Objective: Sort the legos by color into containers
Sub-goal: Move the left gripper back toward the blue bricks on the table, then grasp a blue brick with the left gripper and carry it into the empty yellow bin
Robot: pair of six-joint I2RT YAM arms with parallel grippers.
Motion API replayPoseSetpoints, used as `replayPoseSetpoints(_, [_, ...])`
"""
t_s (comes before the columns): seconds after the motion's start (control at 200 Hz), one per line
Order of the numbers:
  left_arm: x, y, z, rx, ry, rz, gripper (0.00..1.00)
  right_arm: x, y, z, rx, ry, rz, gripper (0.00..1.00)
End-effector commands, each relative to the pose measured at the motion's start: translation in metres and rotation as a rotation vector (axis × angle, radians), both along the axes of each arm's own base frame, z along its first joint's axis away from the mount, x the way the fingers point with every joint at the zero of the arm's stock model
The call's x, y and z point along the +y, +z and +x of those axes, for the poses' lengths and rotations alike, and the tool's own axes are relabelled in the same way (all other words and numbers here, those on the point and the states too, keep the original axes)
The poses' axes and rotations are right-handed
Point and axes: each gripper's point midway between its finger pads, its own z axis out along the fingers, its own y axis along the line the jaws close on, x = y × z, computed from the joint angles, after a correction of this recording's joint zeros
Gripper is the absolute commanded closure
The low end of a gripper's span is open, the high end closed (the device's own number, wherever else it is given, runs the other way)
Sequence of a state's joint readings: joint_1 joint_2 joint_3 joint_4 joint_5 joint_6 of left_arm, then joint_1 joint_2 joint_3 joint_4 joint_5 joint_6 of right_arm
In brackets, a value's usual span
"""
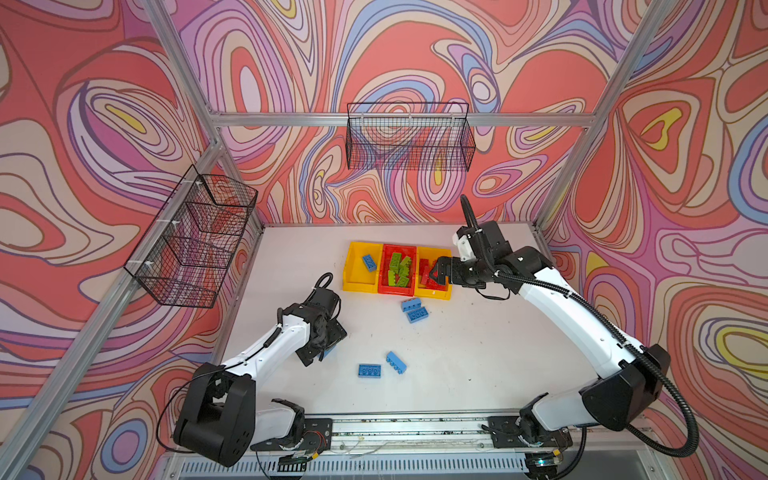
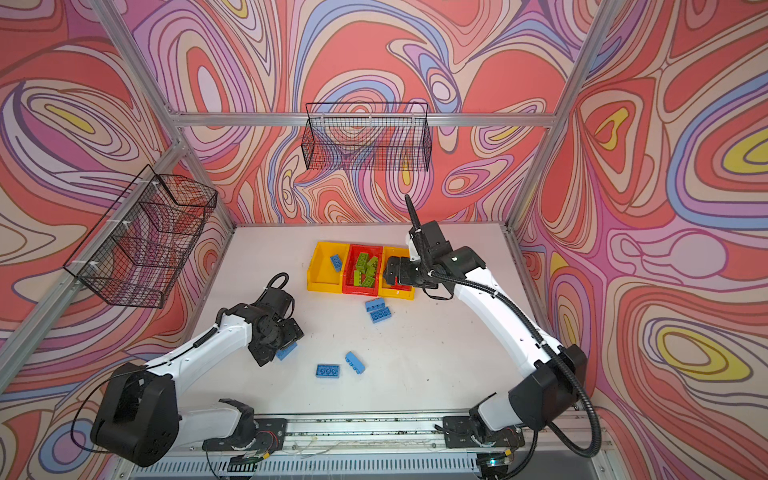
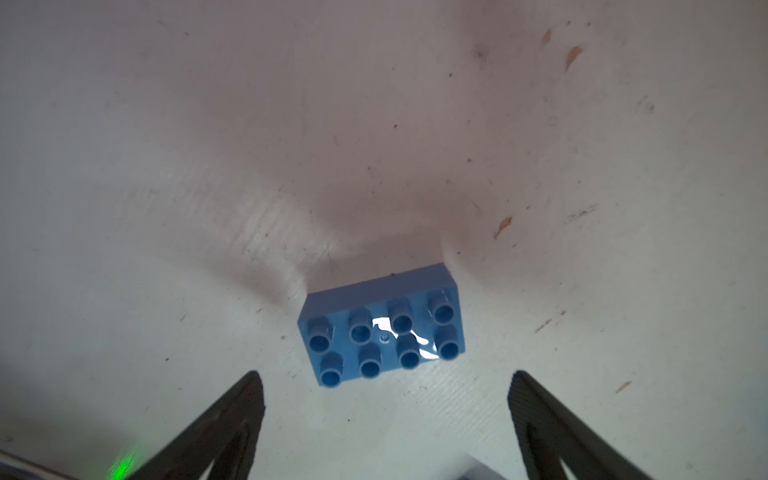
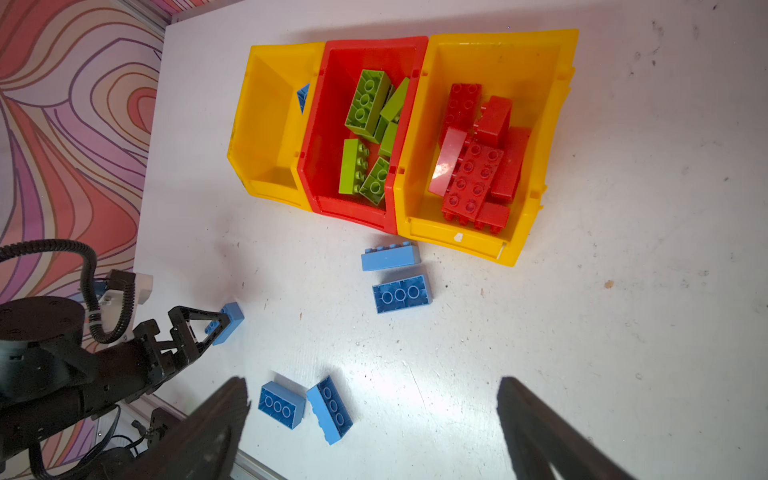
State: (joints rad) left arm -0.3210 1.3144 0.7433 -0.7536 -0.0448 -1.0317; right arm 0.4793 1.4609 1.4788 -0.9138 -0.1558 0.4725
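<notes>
In both top views the left claw hangs over a blue brick on the counter; the right claw hovers above the red bricks in a yellow bin. Left wrist: claw wide, brick just beyond its tips. Right wrist: claw wide, empty.

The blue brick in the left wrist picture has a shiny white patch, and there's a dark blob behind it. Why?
Left wrist view: the white patch on the blue brick is glare off its glossy top; the dark blob on the table is shadow, probably the arm's; the left fingers look blurry, being close to the lens. Right wrist view: a red brick shows similar glare.
</notes>
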Motion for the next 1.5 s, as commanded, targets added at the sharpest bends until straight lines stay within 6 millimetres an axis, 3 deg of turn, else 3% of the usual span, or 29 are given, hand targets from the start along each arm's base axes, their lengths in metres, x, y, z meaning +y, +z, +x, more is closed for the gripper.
replayPoseSetpoints(0.0, [0.000,-0.005,0.005,0.006,-0.001,0.008,0.08,-0.005,0.002,-0.004,-0.005,-0.020,-0.009,0.02])
replayPoseSetpoints(0.486, [0.004,-0.035,0.004,0.046,0.044,0.023,0.18,0.002,0.001,0.009,0.004,0.006,-0.033,0.02])
replayPoseSetpoints(0.716, [0.006,-0.038,0.005,0.062,0.046,0.031,0.32,0.005,-0.001,0.013,0.009,0.013,-0.043,0.02])
replayPoseSetpoints(0.896, [0.003,-0.027,0.016,0.073,0.002,0.043,0.46,0.006,-0.002,0.016,0.009,0.010,-0.042,0.02])
replayPoseSetpoints(1.077, [-0.004,0.009,0.050,0.013,-0.068,0.061,0.51,0.004,-0.001,0.017,0.002,-0.002,-0.045,0.02])
replayPoseSetpoints(1.262, [-0.021,0.051,0.110,-0.080,-0.156,0.063,0.52,-0.001,-0.001,0.016,-0.004,-0.031,-0.050,0.02])
replayPoseSetpoints(1.492, [-0.044,0.072,0.185,-0.148,-0.229,0.069,0.52,-0.013,0.002,0.011,-0.015,-0.085,-0.066,0.02])
